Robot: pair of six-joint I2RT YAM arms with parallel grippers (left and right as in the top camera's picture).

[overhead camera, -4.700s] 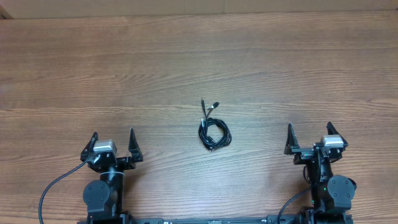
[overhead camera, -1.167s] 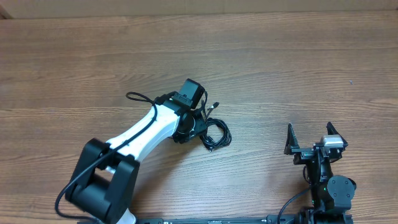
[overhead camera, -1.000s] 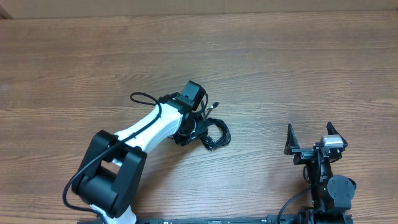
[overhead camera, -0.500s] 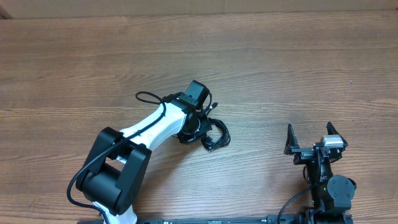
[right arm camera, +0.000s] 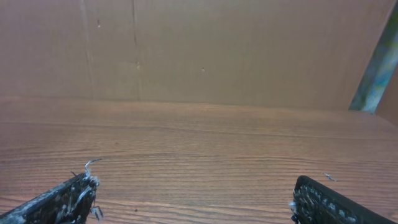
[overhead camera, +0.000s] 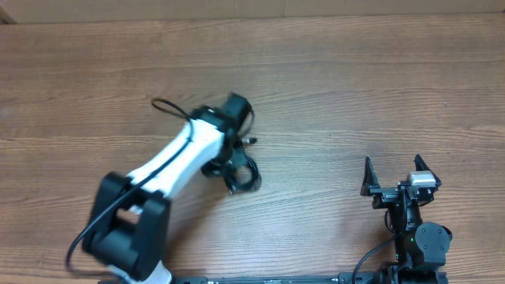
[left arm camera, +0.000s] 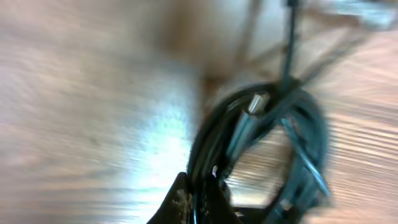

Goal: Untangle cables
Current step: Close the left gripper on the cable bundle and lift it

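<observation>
You've barely begun: your left gripper pinches the cables, all one coiled bundle, while your right gripper sits with fingers apart.

In the left wrist view, blur is smearing the cables and the bench, so single cords and plug ends just ahead of the left claw are running together, and the bottom edge is cutting off its fingers. From overhead, the left arm is covering that claw. The right wrist view's bottom edge is cropping the right claw down to two fingertips.
</observation>
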